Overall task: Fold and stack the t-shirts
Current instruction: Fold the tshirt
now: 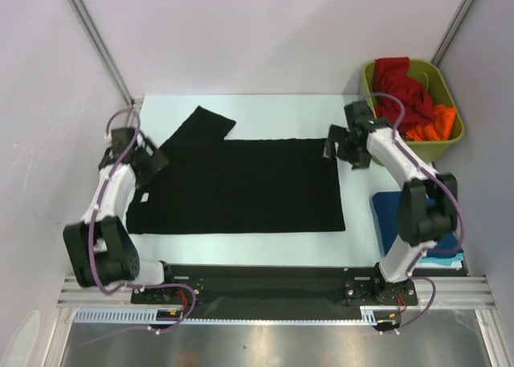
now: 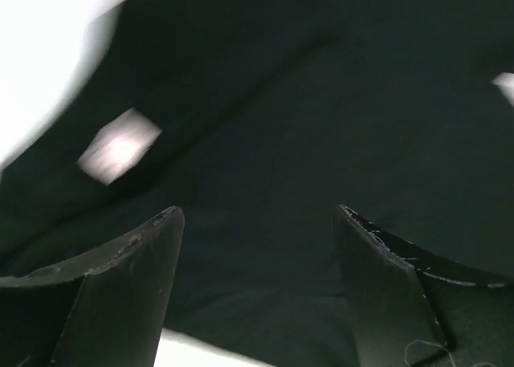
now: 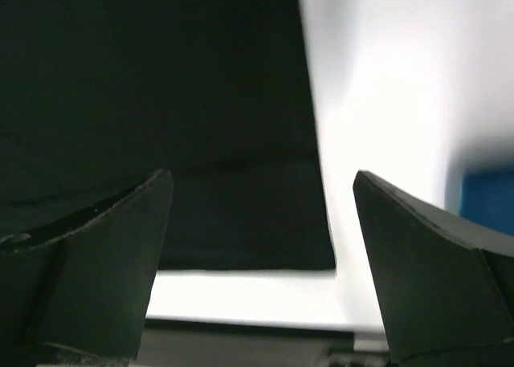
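A black t-shirt (image 1: pixel 241 186) lies spread flat on the white table, one sleeve sticking out at the back left (image 1: pixel 201 126). My left gripper (image 1: pixel 148 160) is open and empty just above the shirt's left edge; the left wrist view is filled with black cloth (image 2: pixel 305 126) and a white tag (image 2: pixel 119 144). My right gripper (image 1: pixel 336 146) is open and empty over the shirt's back right corner; in the right wrist view the shirt's hem and right edge (image 3: pixel 201 142) show. Red (image 1: pixel 397 82) and orange (image 1: pixel 434 122) shirts lie in the bin. A dark blue folded shirt (image 1: pixel 393 214) lies at the right.
An olive-green plastic bin (image 1: pixel 450 142) stands at the back right corner. A teal cloth (image 1: pixel 442 261) peeks from under the blue one near the right arm's base. Grey walls close the sides and back. A black rail runs along the table's near edge (image 1: pixel 257 275).
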`<control>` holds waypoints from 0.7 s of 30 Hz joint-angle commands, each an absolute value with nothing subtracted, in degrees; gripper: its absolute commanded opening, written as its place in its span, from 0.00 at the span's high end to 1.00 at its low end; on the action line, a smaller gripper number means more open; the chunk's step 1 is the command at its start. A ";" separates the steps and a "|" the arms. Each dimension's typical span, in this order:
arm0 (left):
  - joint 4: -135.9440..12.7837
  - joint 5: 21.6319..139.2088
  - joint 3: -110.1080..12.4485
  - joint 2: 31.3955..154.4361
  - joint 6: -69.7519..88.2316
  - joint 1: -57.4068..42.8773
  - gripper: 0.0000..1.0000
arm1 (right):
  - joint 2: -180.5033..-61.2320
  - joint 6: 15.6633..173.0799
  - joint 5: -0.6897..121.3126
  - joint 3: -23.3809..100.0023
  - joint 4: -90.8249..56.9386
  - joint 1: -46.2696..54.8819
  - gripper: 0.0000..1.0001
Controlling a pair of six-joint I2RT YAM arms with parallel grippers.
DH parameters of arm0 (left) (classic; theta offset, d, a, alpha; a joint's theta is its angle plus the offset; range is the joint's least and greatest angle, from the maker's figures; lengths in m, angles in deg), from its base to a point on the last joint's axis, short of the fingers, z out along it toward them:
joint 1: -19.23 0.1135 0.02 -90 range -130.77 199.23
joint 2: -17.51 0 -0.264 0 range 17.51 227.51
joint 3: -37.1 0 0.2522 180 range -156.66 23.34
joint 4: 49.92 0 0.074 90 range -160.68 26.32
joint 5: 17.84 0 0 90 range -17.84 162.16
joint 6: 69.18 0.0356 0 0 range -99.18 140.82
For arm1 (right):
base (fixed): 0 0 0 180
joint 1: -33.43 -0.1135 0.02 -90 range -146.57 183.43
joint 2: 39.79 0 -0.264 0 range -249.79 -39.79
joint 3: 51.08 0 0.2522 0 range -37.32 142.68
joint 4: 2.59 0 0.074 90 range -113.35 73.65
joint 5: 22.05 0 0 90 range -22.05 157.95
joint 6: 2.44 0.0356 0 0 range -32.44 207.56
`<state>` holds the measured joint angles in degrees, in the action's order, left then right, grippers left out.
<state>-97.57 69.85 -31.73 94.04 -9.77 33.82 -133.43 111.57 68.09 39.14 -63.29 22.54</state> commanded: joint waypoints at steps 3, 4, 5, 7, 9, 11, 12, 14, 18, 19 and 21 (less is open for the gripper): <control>-82.75 78.76 -46.59 106.69 -1.08 29.78 0.18 | -147.58 103.90 73.13 55.87 -56.07 19.98 0.01; -83.19 78.23 -52.02 111.42 0.07 29.78 0.18 | -150.50 103.73 73.49 59.15 -56.60 20.07 0.02; -82.93 78.57 -54.59 113.64 1.38 29.78 0.18 | -153.23 103.55 74.88 63.01 -57.38 19.99 0.04; -83.11 77.88 -61.26 118.21 4.29 29.69 0.21 | -159.74 103.55 75.25 70.06 -56.26 19.98 0.09; -84.33 77.09 -65.67 124.54 7.35 29.78 0.26 | -163.34 104.87 75.07 72.97 -53.45 20.34 0.26; -85.82 76.47 -70.95 129.54 8.51 29.96 0.32 | -167.92 107.49 76.64 77.71 -53.96 20.69 0.35; -86.18 76.03 -72.45 130.88 9.04 29.96 0.32 | -169.06 108.38 77.78 79.20 -54.14 20.78 0.40; -86.27 74.28 -74.92 132.81 8.96 30.04 0.33 | -171.27 111.62 79.54 80.80 -53.70 21.13 0.55; -85.74 73.74 -76.76 135.71 6.50 30.13 0.32 | -173.90 117.34 83.50 82.56 -55.54 21.13 0.55; -85.92 73.65 -77.73 136.07 6.06 30.22 0.32 | -174.26 118.40 84.21 82.73 -56.16 21.22 0.53; -86.88 73.83 -78.78 137.30 5.36 30.31 0.32 | -175.49 120.94 84.91 83.17 -58.09 21.48 0.50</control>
<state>-86.80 74.77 -74.42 136.73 5.81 29.82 -174.57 114.91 80.44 79.95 -55.68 21.18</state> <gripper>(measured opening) 0.681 0.491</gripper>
